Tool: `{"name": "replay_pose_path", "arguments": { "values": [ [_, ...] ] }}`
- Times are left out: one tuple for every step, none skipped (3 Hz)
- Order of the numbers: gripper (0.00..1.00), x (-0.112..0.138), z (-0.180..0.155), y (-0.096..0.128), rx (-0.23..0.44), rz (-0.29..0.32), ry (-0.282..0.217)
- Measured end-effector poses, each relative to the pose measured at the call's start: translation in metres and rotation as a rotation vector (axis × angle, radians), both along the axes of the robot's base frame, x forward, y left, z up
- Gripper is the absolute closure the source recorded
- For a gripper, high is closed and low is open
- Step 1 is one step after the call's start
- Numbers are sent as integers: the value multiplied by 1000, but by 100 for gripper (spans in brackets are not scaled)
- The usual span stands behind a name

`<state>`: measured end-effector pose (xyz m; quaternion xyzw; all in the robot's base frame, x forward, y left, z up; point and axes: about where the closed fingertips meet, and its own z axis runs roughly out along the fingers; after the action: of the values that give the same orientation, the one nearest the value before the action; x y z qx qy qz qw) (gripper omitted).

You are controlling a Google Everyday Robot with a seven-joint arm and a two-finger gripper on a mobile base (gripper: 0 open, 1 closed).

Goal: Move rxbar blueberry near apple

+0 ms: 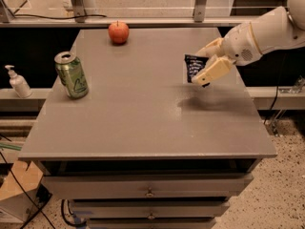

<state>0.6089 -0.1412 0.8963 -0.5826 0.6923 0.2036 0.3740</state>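
Cream 2-finger gripper (pixel 205 64) clenched on dark navy flat-wrapped rxbar blueberry (pixel 192 65), clear above grey table (pixel 143 113); round red apple (pixel 118 32) well apart.

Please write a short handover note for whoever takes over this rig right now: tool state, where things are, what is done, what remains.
Tool: shut on the rxbar blueberry, held above the right side of the table.
Apple: at the far edge, left of centre. Green can: left side, apart from both.
Done: bar grasped and off the surface.
Left: carry it to the apple, set it down beside it, release.
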Motion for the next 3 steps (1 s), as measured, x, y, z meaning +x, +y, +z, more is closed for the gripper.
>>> {"name": "replay_pose_path", "arguments": {
  "values": [
    [100,-3,-10,-4,10,-40,30],
    [100,5,-22,9,87,-79,10],
    [100,44,-17,36,169,-103,-68]
  ]
}}
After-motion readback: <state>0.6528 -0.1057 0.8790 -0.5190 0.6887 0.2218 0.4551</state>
